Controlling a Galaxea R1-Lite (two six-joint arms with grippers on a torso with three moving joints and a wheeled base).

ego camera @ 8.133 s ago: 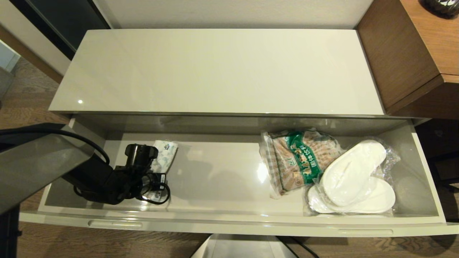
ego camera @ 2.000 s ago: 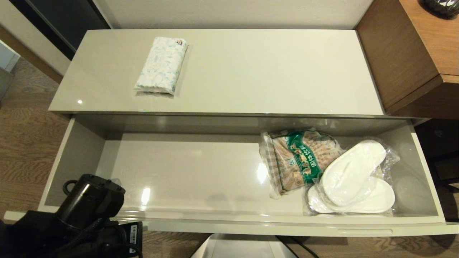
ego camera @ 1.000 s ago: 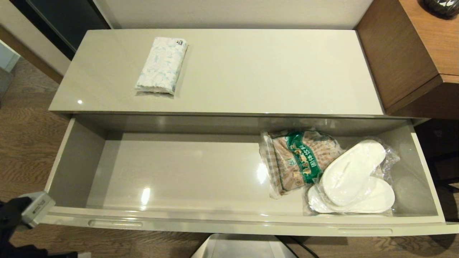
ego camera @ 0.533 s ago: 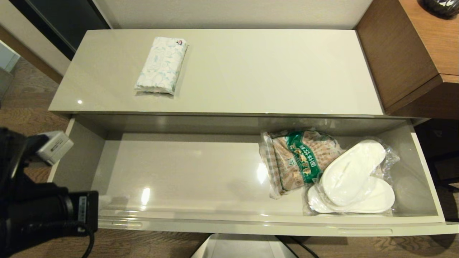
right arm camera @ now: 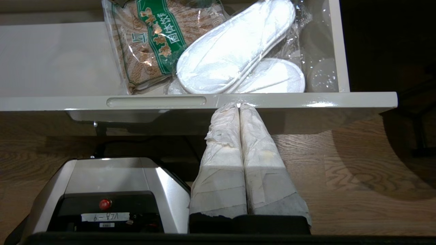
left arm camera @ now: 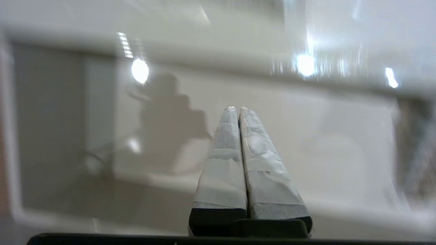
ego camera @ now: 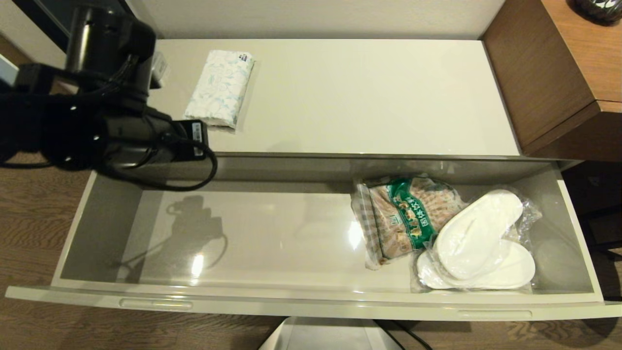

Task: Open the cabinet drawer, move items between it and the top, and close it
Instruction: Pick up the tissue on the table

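Observation:
The cabinet drawer [ego camera: 311, 304] stands pulled wide open. On the left part of the top [ego camera: 364, 97] lies the white pack with a pale blue-green pattern [ego camera: 219, 88], with nothing holding it. My left arm [ego camera: 121, 121] hangs high over the drawer's back left corner, just left of the pack and apart from it. In its wrist view the left gripper [left arm camera: 235, 109] is shut and empty, pointing at the drawer's bare floor [left arm camera: 306, 136]. My right gripper [right arm camera: 238, 105] is shut and empty, parked just below the drawer's front rim [right arm camera: 306, 100].
A green-labelled snack bag [ego camera: 403, 216] and wrapped white slippers [ego camera: 478, 243] fill the drawer's right end. A brown wooden desk [ego camera: 559, 73] stands to the right of the cabinet. My own base [right arm camera: 102, 190] sits on the wooden floor under the drawer's front.
The left arm has swung up from the lower left by the drawer's front to above its back left corner. The pack, earlier in the drawer, lies still on the top.

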